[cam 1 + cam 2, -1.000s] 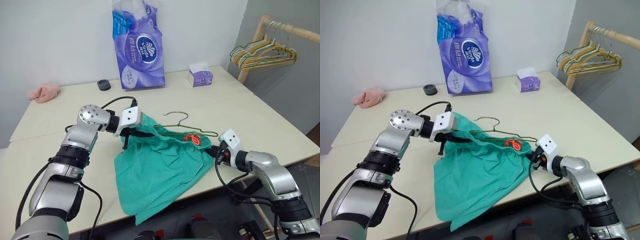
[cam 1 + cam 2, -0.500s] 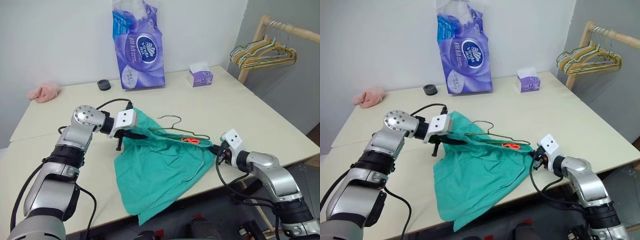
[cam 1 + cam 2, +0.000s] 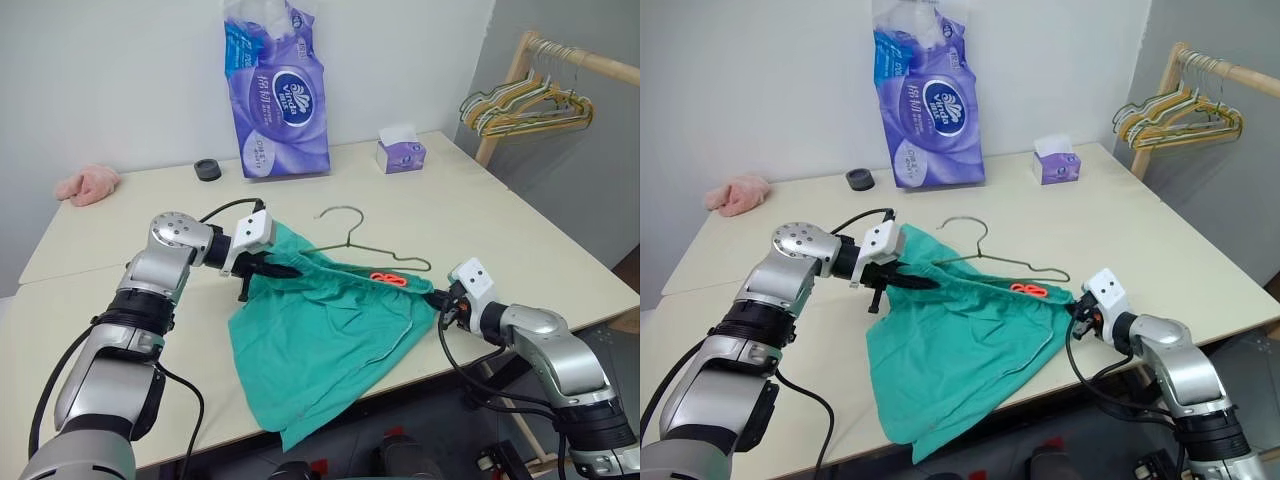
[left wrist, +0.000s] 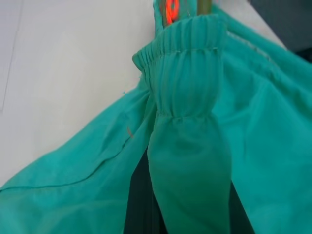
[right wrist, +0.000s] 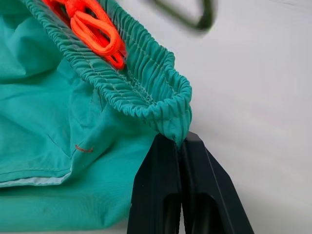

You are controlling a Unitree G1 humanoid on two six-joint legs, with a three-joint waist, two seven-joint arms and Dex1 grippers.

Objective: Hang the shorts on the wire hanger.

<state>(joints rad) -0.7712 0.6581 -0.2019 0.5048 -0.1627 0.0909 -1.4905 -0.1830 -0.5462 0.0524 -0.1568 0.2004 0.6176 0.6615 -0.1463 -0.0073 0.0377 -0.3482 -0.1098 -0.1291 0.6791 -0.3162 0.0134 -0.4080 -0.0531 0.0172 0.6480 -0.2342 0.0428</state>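
Left claw (image 3: 270, 270) and right claw (image 3: 440, 303) each clamped on shorts (image 3: 320, 340) waistband ends.

Teal-green shorts (image 3: 320, 330), orange drawstring (image 3: 388, 279)

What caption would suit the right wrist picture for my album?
The right hand pinches the teal shorts at their gathered waistband, orange drawstring showing, the wire hanger beyond.

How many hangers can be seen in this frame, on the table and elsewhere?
1 wire hanger on the table, at the waistband of the shorts. A bunch of hangers also hangs on the wooden rack at far right; they overlap too much to count.
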